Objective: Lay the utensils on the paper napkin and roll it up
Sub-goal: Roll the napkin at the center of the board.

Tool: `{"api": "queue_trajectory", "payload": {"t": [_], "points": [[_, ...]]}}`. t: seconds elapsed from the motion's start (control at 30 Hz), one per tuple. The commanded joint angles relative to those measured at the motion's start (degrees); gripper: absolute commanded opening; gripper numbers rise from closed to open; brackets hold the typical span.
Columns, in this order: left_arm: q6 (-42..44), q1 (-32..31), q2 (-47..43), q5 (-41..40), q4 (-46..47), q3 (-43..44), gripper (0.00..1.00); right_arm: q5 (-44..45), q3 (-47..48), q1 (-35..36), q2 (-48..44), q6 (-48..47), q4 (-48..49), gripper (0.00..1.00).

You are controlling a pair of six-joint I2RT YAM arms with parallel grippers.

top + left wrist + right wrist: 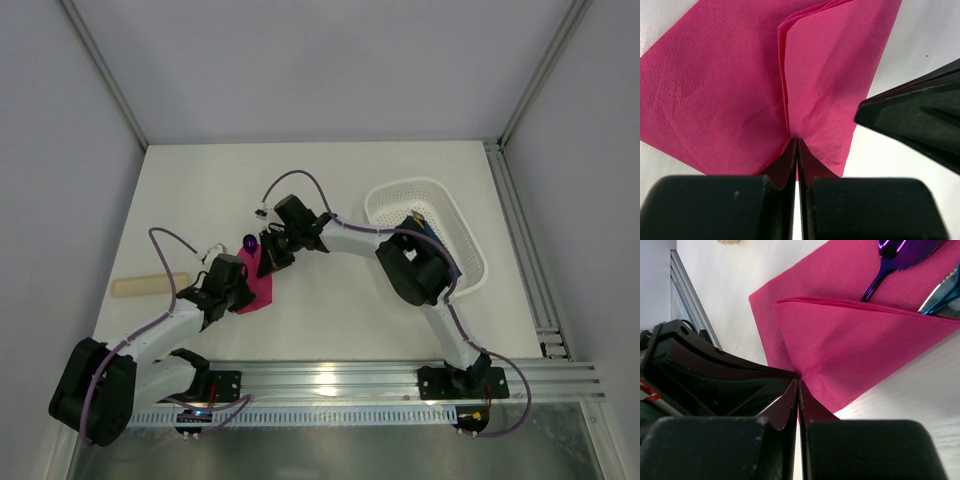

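Note:
The magenta paper napkin lies between the two arms with one flap folded over the utensils. A glossy purple spoon and a second utensil stick out from under the fold, and one purple head shows past the napkin's far corner. My left gripper is shut, pinching the folded napkin's edge. My right gripper is shut and empty just above it; its dark finger shows in the left wrist view.
A pale beige flat stick lies left of the left arm. A white perforated basket stands at the right with something dark inside. Metal rails run along the table's near and right edges.

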Motion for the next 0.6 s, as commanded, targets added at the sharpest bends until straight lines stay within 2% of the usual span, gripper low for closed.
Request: {"api": "queue_trajectory", "payload": {"t": [0.0, 0.37, 0.57], "points": [[-0.40, 0.03, -1.05, -1.51, 0.07, -0.51, 0.00, -1.25, 1.48, 1.03, 0.53, 0.34, 2.28, 0.04], [-0.23, 0.03, -1.49, -1.42, -0.71, 0.54, 0.00, -1.17, 2.01, 3.49, 3.08, 0.69, 2.45, 0.04], [1.53, 0.38, -3.94, -3.88, -4.93, 5.55, 0.00, -0.99, 1.22, 3.93, 4.14, 0.69, 2.45, 0.04]]}}
